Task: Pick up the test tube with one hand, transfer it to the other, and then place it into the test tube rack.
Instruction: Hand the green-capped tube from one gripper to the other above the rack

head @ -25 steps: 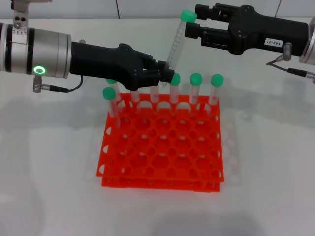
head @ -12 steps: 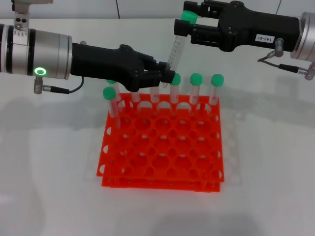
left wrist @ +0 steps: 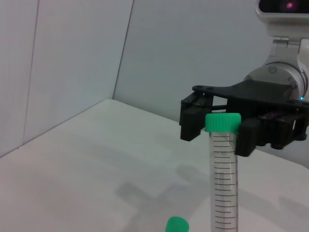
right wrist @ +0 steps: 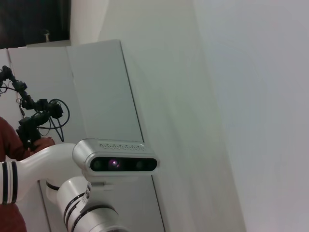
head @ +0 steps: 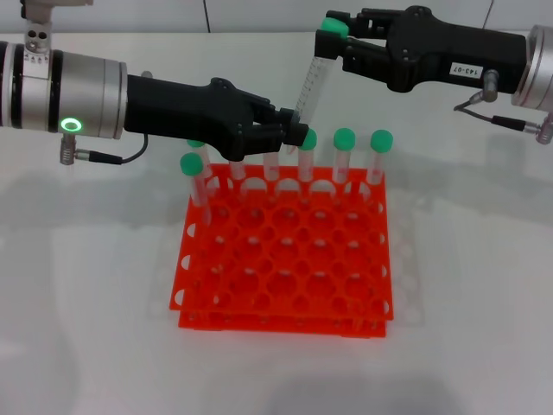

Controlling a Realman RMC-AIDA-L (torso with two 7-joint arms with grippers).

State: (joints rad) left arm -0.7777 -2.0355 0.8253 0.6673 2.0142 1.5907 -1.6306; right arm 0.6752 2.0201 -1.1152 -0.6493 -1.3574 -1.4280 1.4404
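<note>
Landmark: the bright orange-red square plastic two-tier test tube rack (head: 285,259), standing on the white surface (head: 86,285).

My left gripper (head: 294,131), black and two-fingered on a silver cylindrical wrist with a lit green ring, reaches in over the middle of the rack's far row. It is clamped on the lower end of the slender clear plastic test tube with a green screw cap (head: 313,79). The tube is tilted, cap end leaning away from my left gripper and upward, and it sits wholly above the rack's far row, not in any hole.

My right gripper (head: 331,36), black with a small white label on its body, comes in from the rack's far-right side, high above the far row. Its fingers stand apart on either side of the tube's green cap; in the left wrist view the two black fingers (left wrist: 194,121) flank the cap with a visible gap at one side at least, so I record the right gripper as spread and not clamped. I cannot tell if one finger touches the cap.

Seven other green-capped clear tubes (head: 344,160) stand upright in the rack's far row and far-left corner; the caps of two are hidden behind my left gripper.

The right wrist view shows a wall, a camera on a white robot arm, and at the left edge a person in red and a black arm with cables.
</note>
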